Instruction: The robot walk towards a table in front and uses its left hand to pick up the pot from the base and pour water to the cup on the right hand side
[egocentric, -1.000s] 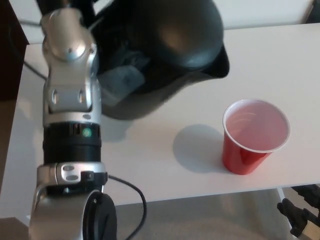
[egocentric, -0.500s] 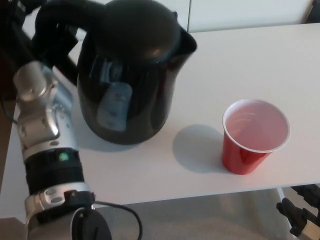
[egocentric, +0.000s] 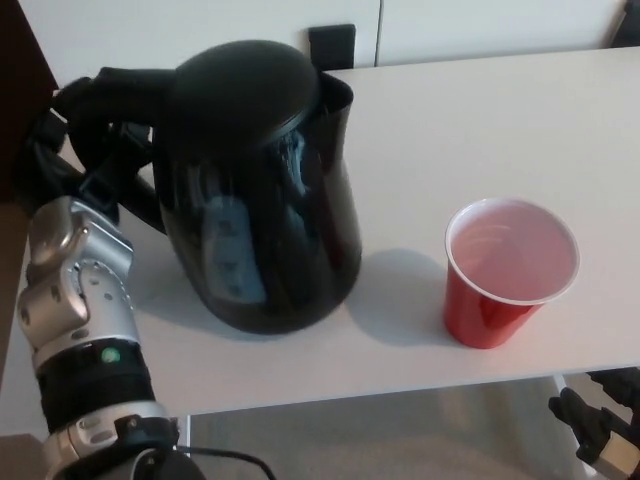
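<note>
The black pot (egocentric: 260, 190) stands upright at the table's left-middle, lid on, spout pointing right and away from me. My left hand (egocentric: 95, 140) is shut on its handle at the pot's left side, with the silver forearm (egocentric: 75, 320) coming up from the lower left. I cannot tell whether the pot rests on the table or hangs just above it. No base shows under it. The red cup (egocentric: 508, 275) stands upright to the pot's right, near the front edge, its pale inside open to view. My right hand (egocentric: 600, 428) hangs low at the bottom right, below the table.
The white table (egocentric: 500, 120) runs across the view, with its front edge just before the cup. A small black block (egocentric: 332, 45) sits at the table's back edge against the white wall. A dark panel (egocentric: 15, 120) borders the left side.
The pot has swung from tilted, spout toward the cup, back to upright, and has moved left and down. My left forearm has drawn back to the lower left. The cup stayed put.
</note>
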